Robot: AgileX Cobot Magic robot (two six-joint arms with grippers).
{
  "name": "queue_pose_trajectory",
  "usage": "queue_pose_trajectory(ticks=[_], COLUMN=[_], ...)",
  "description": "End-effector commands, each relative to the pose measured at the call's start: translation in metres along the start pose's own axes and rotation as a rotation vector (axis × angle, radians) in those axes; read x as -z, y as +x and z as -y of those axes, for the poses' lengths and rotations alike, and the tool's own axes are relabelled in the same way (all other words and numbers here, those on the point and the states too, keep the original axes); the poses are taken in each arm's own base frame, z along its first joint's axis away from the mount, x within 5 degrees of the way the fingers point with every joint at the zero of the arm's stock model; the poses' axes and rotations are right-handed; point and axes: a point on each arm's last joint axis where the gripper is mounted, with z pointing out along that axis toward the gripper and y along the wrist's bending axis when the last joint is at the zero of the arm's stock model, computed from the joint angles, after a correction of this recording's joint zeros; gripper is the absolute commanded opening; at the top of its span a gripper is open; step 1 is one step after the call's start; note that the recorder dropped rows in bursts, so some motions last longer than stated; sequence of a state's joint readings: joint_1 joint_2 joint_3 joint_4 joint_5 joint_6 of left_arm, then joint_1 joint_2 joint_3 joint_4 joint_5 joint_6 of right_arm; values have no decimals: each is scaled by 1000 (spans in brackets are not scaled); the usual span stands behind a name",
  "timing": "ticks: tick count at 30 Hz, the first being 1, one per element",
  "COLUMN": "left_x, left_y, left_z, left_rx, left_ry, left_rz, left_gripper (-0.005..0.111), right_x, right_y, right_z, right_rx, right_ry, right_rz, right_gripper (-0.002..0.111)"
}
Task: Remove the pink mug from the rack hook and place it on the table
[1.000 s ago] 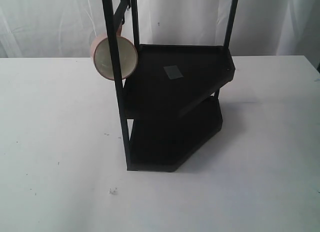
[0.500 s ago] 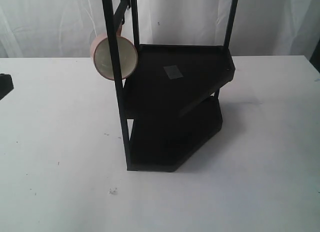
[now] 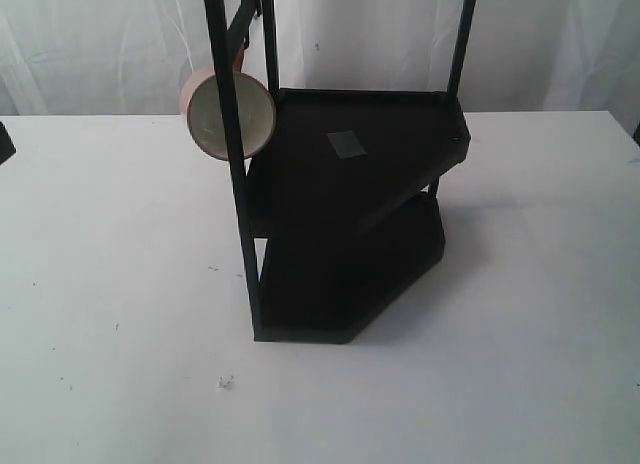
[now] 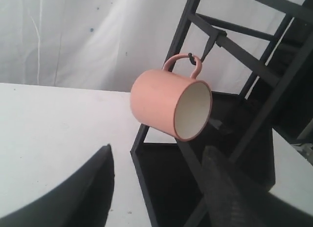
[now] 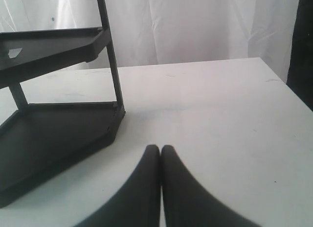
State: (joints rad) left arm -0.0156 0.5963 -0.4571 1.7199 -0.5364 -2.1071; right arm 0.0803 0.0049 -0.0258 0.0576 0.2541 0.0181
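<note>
The pink mug hangs by its loop handle from the rack hook, a black hook on the rack's upper left bar, with its cream inside facing the camera. In the left wrist view the mug hangs on the hook ahead of my left gripper, which is open and empty, well short of it. My left arm shows only as a dark sliver at the exterior view's edge. My right gripper is shut, empty, low over the table, to the right of the rack.
The two-shelf black rack stands mid-table, with thin upright poles and a small pale sticker on its upper shelf. White curtains hang behind. The white table has a few specks near the front.
A dark part of my left arm came in at the left edge half a second ago and now shows smaller and higher. The mug has not moved.
</note>
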Motion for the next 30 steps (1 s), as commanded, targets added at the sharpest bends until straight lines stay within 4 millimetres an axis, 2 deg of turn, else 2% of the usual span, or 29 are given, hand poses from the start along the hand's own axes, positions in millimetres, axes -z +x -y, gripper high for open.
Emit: queue_pose_trajectory(ticks=[1, 3, 5, 8, 9, 14, 19, 21, 22, 23, 30], left_x=[2, 3, 4, 1, 0, 2, 1, -1, -5, -7, -60], left_y=[-11, -15, -14, 5, 13, 25, 28, 27, 24, 22, 27], left_z=[5, 3, -9, -22, -23, -17, -6, -2, 1, 3, 8], left_rx=[38, 28, 34, -48, -106, -98, -160, -171, -188, -198, -215], left_ry=[52, 74, -37, -211, -231, -221, -138, -106, -73, -57, 42], left_rz=[125, 273, 329, 152, 64, -148, -189, -178, -132, -110, -4], left_gripper=[58, 58, 58, 58, 58, 58, 58, 65, 71, 72, 70], right_x=[0, 0, 0, 0, 0, 0, 0, 0, 0, 0, 0], right_y=[0, 0, 0, 0, 0, 0, 0, 0, 0, 0, 0], right_z=[0, 0, 0, 0, 0, 0, 0, 0, 0, 0, 0], right_rx=[0, 0, 0, 0, 0, 0, 0, 0, 0, 0, 0], right_ry=[1, 1, 1, 1, 1, 1, 1, 1, 1, 1, 1], right_rz=[14, 14, 14, 14, 14, 14, 14, 14, 14, 14, 14], right_gripper=[0, 0, 0, 0, 0, 0, 0, 0, 0, 0, 0])
